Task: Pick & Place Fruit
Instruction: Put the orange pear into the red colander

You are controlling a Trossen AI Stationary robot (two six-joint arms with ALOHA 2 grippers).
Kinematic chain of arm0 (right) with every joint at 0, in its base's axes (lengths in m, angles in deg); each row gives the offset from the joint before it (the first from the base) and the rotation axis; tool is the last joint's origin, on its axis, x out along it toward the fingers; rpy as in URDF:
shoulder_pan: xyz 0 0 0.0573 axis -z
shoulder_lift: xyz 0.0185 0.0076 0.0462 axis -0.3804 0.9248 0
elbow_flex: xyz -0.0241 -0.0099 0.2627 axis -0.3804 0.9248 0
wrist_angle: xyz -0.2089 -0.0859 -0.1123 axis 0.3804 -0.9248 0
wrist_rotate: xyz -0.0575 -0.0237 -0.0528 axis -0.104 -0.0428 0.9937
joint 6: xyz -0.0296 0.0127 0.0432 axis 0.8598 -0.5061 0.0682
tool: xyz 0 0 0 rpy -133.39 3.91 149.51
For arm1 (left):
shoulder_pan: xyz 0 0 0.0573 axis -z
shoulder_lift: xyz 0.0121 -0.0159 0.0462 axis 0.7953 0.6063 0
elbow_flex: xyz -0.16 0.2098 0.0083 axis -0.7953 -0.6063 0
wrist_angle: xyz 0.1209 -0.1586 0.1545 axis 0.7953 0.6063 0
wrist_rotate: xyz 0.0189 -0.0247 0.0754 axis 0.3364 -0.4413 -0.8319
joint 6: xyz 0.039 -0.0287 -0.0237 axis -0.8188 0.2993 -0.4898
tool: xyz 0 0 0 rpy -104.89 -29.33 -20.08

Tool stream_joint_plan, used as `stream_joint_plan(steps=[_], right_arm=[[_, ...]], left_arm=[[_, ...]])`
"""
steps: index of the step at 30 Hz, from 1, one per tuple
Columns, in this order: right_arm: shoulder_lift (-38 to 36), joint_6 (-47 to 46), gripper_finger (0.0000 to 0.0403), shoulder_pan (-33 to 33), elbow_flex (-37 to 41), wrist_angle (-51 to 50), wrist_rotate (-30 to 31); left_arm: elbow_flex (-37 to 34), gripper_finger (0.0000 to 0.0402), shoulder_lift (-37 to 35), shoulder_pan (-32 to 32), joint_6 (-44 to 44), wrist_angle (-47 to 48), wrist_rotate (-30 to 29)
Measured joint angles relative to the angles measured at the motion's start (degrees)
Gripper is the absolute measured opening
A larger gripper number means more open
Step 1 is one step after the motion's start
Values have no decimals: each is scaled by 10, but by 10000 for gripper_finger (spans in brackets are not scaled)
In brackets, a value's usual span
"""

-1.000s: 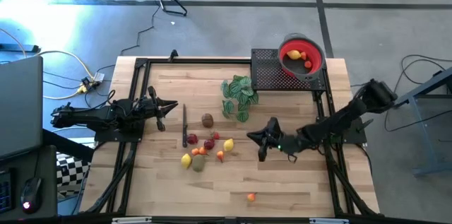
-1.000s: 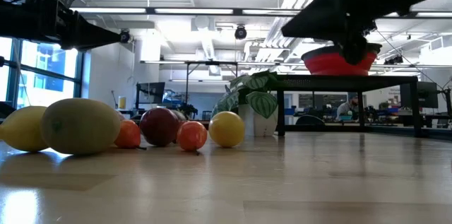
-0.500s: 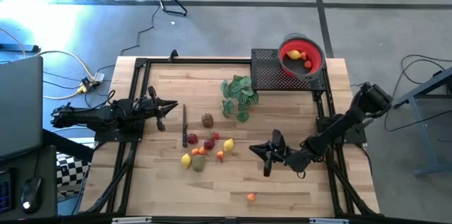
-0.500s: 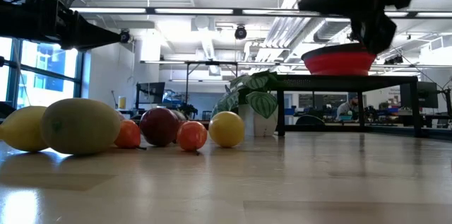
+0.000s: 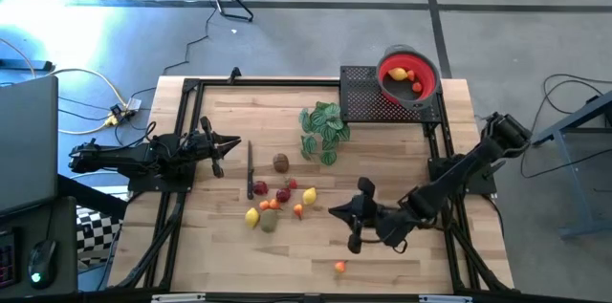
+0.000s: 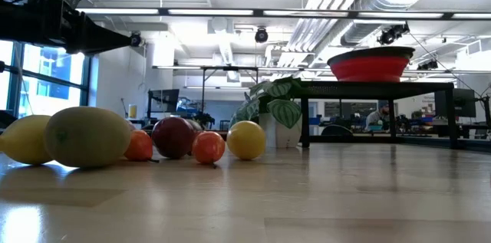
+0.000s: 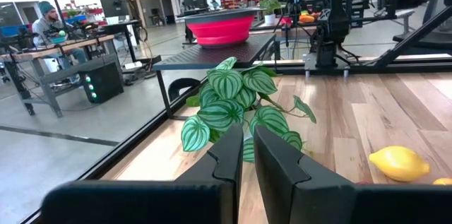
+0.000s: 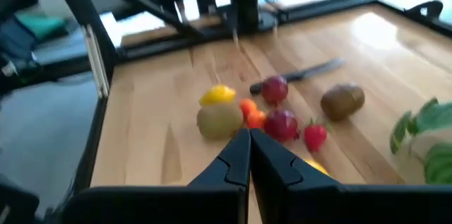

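Wooden slat table point(image 5: 229, 246) with a black frame, grey floor around it, seen from overhead. Nearest the front edge, one small orange fruit point(image 5: 339, 266) lies alone, well apart from the rest.

Just beyond it hangs the right gripper point(image 5: 346, 227), over bare wood to the right of the fruit cluster; its fingers point(image 8: 233, 155) are pressed together, holding nothing. Right wrist view looks past them at the cluster.

Mid-table, the fruit cluster point(image 5: 277, 200): a yellow lemon point(image 5: 252, 215) and a brown-green piece point(image 5: 269, 221) at the near-left, small orange pieces between, dark red pieces point(image 5: 283, 194) in the middle, a second lemon point(image 5: 309, 195) at the right. A brown fruit point(image 5: 280, 162) sits slightly farther back, on its own. A dark knife point(image 5: 251, 169) lies lengthwise just left of the cluster.

Left gripper point(image 5: 229, 145) waits at the left side of the table, level with the knife's far end; fingers point(image 7: 229, 160) nearly closed with a thin gap, nothing between them.

Farther back, a green leafy potted plant stands near the table's middle. At the far right, a red bowl point(image 5: 427, 78) sits on a black mesh stand point(image 5: 363, 97); a yellow and a couple of red-orange pieces point(image 5: 405, 77) lie inside the bowl.
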Motion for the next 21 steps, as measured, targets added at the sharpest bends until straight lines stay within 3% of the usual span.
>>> stream_joint_plan(steps=[6,15,21], right_arm=[[0,-46,2,1,-85,-147,-55],[5,-70,2,3,-135,-199,-94],[60,-114,2,12,-180,-252,-150]], left_arm=[[0,33,0,0,0,0,0],[0,33,0,0,0,0,0],[0,33,0,0,0,0,0]])
